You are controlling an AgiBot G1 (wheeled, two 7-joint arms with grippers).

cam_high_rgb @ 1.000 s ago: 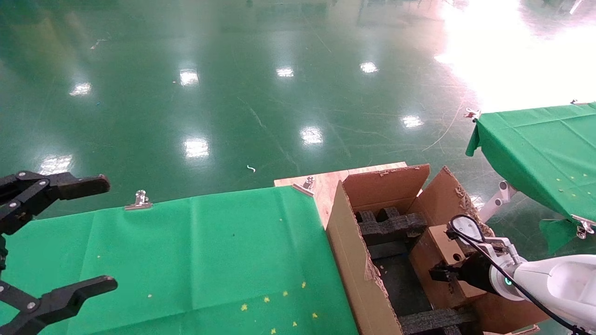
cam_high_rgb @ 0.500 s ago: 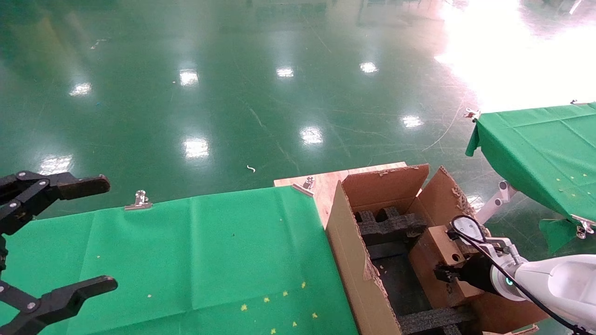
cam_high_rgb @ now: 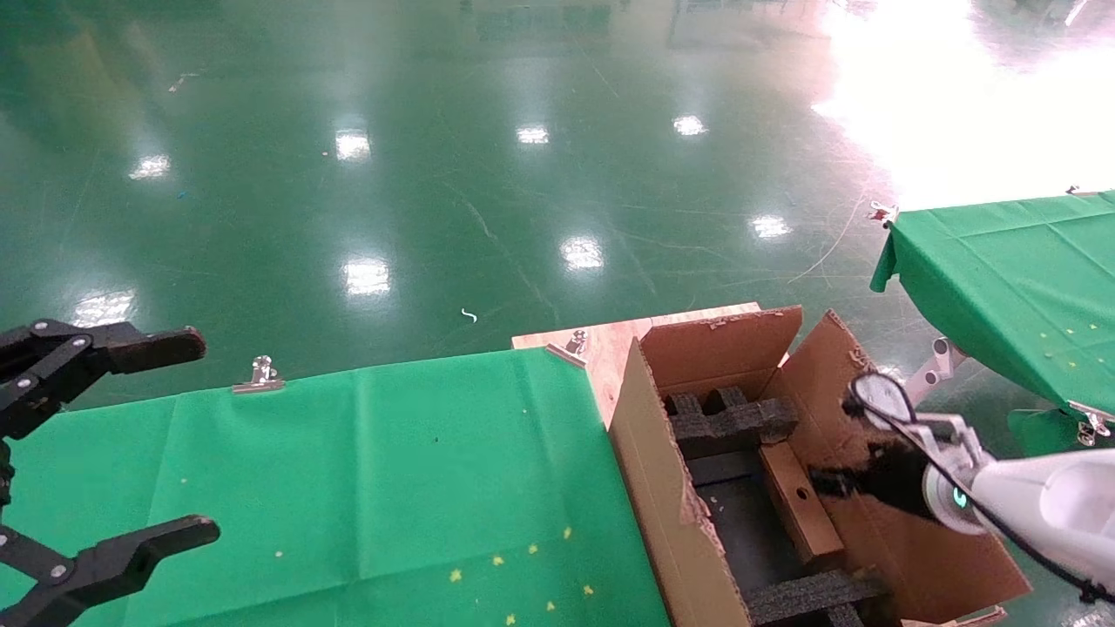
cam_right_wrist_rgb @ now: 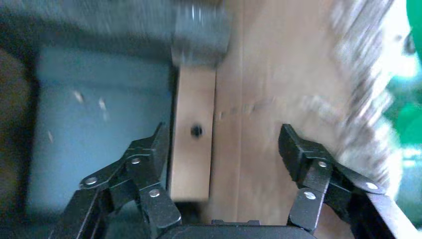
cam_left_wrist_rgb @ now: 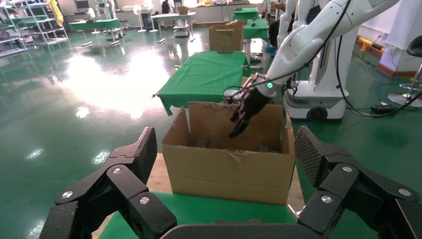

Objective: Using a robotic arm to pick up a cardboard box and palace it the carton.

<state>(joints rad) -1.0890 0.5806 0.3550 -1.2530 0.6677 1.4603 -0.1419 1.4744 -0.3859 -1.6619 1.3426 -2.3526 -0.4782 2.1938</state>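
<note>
My right hand (cam_high_rgb: 827,482) hangs spread and empty above the cardboard box (cam_high_rgb: 800,503), which lies inside the carton (cam_high_rgb: 666,488) against its right wall.

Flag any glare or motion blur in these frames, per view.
Head view: blown-out glare on the floor at upper right; right gripper smeared over the carton. Right wrist view: foam and carton wall streaked, cardboard box soft, fingers crisp. Left wrist view: sharp, with bright floor glare.
</note>
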